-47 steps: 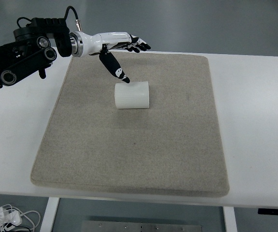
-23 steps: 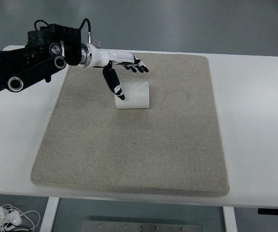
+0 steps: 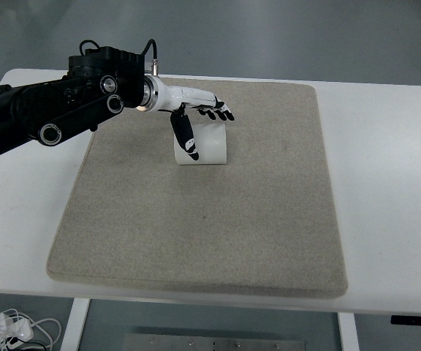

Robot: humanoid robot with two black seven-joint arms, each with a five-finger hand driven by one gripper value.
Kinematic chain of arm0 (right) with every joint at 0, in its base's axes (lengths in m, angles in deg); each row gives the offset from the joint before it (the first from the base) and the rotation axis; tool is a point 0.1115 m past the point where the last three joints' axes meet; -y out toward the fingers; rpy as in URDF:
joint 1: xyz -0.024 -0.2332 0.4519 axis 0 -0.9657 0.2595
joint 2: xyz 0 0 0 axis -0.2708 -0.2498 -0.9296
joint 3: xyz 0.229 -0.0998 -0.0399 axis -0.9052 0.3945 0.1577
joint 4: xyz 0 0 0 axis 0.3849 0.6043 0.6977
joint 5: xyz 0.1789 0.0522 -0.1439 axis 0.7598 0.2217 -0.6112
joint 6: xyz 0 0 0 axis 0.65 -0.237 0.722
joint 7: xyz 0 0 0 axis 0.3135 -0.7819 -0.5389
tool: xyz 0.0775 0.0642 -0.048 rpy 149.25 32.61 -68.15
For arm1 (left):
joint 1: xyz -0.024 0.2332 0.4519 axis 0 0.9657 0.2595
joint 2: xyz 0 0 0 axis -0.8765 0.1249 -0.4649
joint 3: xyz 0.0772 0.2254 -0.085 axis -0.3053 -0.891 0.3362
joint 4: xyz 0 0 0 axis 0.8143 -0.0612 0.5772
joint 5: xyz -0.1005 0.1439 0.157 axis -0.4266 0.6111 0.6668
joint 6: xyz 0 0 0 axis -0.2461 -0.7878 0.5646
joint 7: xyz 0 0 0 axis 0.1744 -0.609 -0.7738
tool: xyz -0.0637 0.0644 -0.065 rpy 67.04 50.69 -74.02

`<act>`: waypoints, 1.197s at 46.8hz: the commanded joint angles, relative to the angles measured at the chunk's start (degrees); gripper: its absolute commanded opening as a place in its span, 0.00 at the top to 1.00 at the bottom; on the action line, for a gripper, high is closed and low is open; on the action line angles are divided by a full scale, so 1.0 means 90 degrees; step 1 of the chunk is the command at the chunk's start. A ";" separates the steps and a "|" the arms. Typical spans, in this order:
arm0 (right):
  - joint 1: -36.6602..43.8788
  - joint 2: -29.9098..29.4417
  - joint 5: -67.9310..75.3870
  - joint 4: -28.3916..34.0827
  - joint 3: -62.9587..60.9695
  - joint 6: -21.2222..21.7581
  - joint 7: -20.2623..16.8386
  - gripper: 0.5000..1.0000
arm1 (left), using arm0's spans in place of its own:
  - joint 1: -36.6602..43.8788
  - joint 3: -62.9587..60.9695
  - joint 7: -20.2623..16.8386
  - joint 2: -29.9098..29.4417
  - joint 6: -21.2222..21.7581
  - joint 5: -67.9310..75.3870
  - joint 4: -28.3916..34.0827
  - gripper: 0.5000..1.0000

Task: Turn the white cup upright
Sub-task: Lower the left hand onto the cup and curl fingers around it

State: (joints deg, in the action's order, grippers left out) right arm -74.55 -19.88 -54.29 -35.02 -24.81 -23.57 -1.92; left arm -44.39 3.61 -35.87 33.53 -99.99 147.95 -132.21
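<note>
A white cup (image 3: 209,146) lies on its side on the grey felt mat (image 3: 203,219), in the mat's far half. My left hand (image 3: 203,128) hovers over the cup's left end, coming in on a black arm (image 3: 57,113) from the upper left. Its fingers (image 3: 218,112) reach across the cup's far top edge and the thumb (image 3: 187,142) hangs down in front of the cup's left end. The hand is spread and holds nothing. My right arm does not show.
The mat lies on a white table (image 3: 386,183). Cables and a white plug strip (image 3: 6,327) lie on the floor at the lower left, below the table's front edge.
My left hand has come down lower over the cup's left end. The thumb now hangs in front of the cup. The cup has not moved.
</note>
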 commanded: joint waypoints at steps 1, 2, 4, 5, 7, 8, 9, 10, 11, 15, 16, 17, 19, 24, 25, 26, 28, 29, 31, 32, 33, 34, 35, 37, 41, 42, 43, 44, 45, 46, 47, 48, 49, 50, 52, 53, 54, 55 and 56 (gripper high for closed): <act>0.0000 0.0000 0.0000 0.0009 0.0000 0.0000 0.0000 0.10 | -0.0015 -0.0035 0.0002 0.0017 0.0008 -0.0001 0.0067 0.02; 0.0000 0.0000 0.0000 0.0000 0.0000 0.0000 0.0000 0.10 | -0.0015 -0.0035 0.0002 0.0027 0.0008 -0.0001 0.0077 0.02; 0.0000 0.0000 0.0000 0.0000 0.0000 0.0000 0.0000 0.10 | -0.0005 -0.0035 0.0002 0.0066 0.0028 -0.0001 0.0116 0.02; 0.0000 0.0000 0.0000 0.0009 0.0010 0.0000 0.0000 0.10 | 0.0005 -0.0035 0.0011 0.0095 0.0028 -0.0001 0.0155 0.02; 0.0000 0.0000 0.0000 0.0009 0.0000 0.0000 0.0000 0.10 | 0.0014 -0.0035 0.0021 0.0144 0.0028 0.0008 0.0223 0.02; 0.0000 0.0000 0.0000 0.0000 0.0000 0.0000 0.0000 0.10 | 0.0015 -0.0035 0.0031 0.0163 0.0028 -0.0001 0.0262 0.02; 0.0000 0.0000 0.0000 0.0000 0.0000 0.0000 0.0000 0.10 | 0.0015 -0.0035 0.0031 0.0173 0.0028 -0.0001 0.0282 0.02; 0.0000 0.0000 0.0000 0.0000 0.0000 0.0000 0.0000 0.10 | 0.0015 -0.0035 0.0031 0.0183 0.0028 -0.0001 0.0311 0.02; 0.0000 0.0000 0.0000 0.0000 0.0000 0.0000 0.0000 0.10 | 0.0015 -0.0035 0.0031 0.0183 0.0028 0.0008 0.0341 0.02; 0.0000 0.0000 0.0000 0.0000 0.0000 0.0000 0.0000 0.10 | 0.0015 -0.0045 0.0031 0.0232 0.0028 0.0008 0.0370 0.02; 0.0000 0.0000 0.0000 0.0000 0.0000 0.0000 0.0000 0.10 | 0.0024 -0.0045 0.0031 0.0251 0.0028 0.0008 0.0380 0.02; 0.0000 0.0000 0.0000 0.0000 0.0000 0.0000 0.0000 0.10 | 0.0034 -0.0045 0.0031 0.0271 0.0028 0.0008 0.0390 0.02; 0.0000 0.0000 0.0000 0.0000 0.0000 0.0000 0.0000 0.10 | 0.0034 -0.0064 0.0031 0.0310 0.0038 0.0008 0.0419 0.02; 0.0000 0.0000 0.0000 0.0009 0.0000 0.0000 0.0000 0.10 | 0.0034 -0.0142 0.0031 0.0368 0.0047 0.0008 0.0517 0.02; 0.0000 0.0000 0.0000 0.0000 0.0000 0.0000 0.0000 0.10 | 0.0044 -0.0152 0.0031 0.0388 0.0047 0.0008 0.0517 0.02; 0.0000 0.0000 0.0000 0.0009 0.0000 0.0000 0.0000 0.10 | 0.0044 -0.0152 0.0031 0.0408 0.0047 0.0008 0.0517 0.02; 0.0000 0.0000 0.0000 0.0009 0.0010 0.0000 0.0000 0.10 | 0.0044 -0.0172 0.0031 0.0408 0.0047 0.0008 0.0526 0.02; 0.0000 0.0000 0.0000 0.0000 0.0000 0.0000 0.0000 0.10 | 0.0044 -0.0172 0.0031 0.0417 0.0047 0.0008 0.0526 0.02; 0.0000 0.0000 0.0000 0.0000 0.0000 0.0000 0.0000 0.10 | 0.0044 -0.0191 0.0031 0.0418 0.0047 0.0008 0.0556 0.02; 0.0000 0.0000 0.0000 0.0000 0.0000 0.0000 0.0000 0.10 | 0.0044 -0.0201 0.0031 0.0427 0.0047 0.0008 0.0565 0.02; 0.0000 0.0000 0.0000 0.0000 0.0000 0.0000 0.0000 0.10 | 0.0044 -0.0211 0.0031 0.0427 0.0047 0.0008 0.0575 0.02; 0.0000 0.0000 0.0000 0.0000 0.0000 0.0000 0.0000 0.10 | 0.0044 -0.0220 0.0031 0.0427 0.0047 0.0008 0.0595 0.02; 0.0000 0.0000 0.0000 0.0000 0.0000 0.0000 0.0000 0.10 | 0.0044 -0.0230 0.0031 0.0427 0.0057 0.0008 0.0604 0.02; 0.0000 0.0000 0.0000 0.0000 0.0000 0.0000 0.0000 0.10 | 0.0054 -0.0240 0.0031 0.0437 0.0057 0.0008 0.0614 0.02; 0.0000 0.0000 0.0000 0.0000 0.0000 0.0000 0.0000 0.10 | 0.0073 -0.0259 0.0031 0.0427 0.0057 0.0008 0.0614 0.03; 0.0000 0.0000 0.0000 0.0000 0.0000 0.0000 0.0000 0.10 | 0.0073 -0.0260 0.0031 0.0437 0.0057 0.0008 0.0614 0.03; 0.0000 0.0000 0.0000 0.0000 0.0000 0.0000 0.0000 0.10 | 0.0073 -0.0269 0.0031 0.0427 0.0057 0.0008 0.0614 0.04; 0.0000 0.0000 0.0000 0.0000 0.0000 0.0000 0.0000 0.10 | 0.0073 -0.0269 0.0031 0.0427 0.0057 0.0008 0.0614 0.05; 0.0000 0.0000 0.0000 0.0000 0.0010 0.0000 0.0000 0.10 | 0.0063 -0.0269 0.0031 0.0437 0.0067 0.0008 0.0614 0.06; 0.0000 0.0000 0.0000 0.0000 0.0000 0.0000 0.0000 0.10 | 0.0063 -0.0269 0.0031 0.0427 0.0067 0.0008 0.0614 0.08; 0.0000 0.0000 0.0000 0.0000 0.0000 0.0000 0.0000 0.10 | 0.0063 -0.0269 0.0031 0.0427 0.0067 0.0008 0.0614 0.12; 0.0000 0.0000 0.0000 0.0000 0.0000 0.0000 0.0000 0.10 | 0.0054 -0.0269 0.0031 0.0427 0.0067 0.0008 0.0614 0.15; 0.0000 0.0000 0.0000 0.0000 0.0000 0.0000 0.0000 0.10 | 0.0054 -0.0269 0.0031 0.0427 0.0067 0.0008 0.0605 0.18; 0.0000 0.0000 0.0000 0.0000 0.0000 0.0000 0.0000 0.10 | 0.0054 -0.0269 0.0031 0.0427 0.0067 0.0008 0.0614 0.21; 0.0000 0.0000 0.0000 0.0000 0.0000 0.0000 0.0000 0.10 | 0.0054 -0.0269 0.0031 0.0427 0.0067 0.0008 0.0614 0.28; 0.0000 0.0000 0.0000 0.0000 0.0000 0.0000 0.0000 0.10 | 0.0054 -0.0269 0.0031 0.0427 0.0067 0.0008 0.0614 0.29; 0.0000 0.0000 0.0000 0.0000 0.0000 0.0000 0.0000 0.10 | 0.0054 -0.0269 0.0031 0.0427 0.0067 0.0008 0.0614 0.30; 0.0000 0.0000 0.0000 0.0000 0.0000 0.0000 0.0000 0.10 | 0.0054 -0.0260 0.0031 0.0427 0.0067 0.0008 0.0614 0.35; 0.0000 0.0000 0.0000 0.0000 0.0000 0.0000 0.0000 0.10 | 0.0063 -0.0260 0.0031 0.0427 0.0067 0.0018 0.0614 0.38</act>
State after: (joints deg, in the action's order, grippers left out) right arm -74.55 -19.88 -54.29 -35.03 -24.80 -23.57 -1.93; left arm -43.88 1.19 -35.59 37.38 -99.39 148.03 -126.68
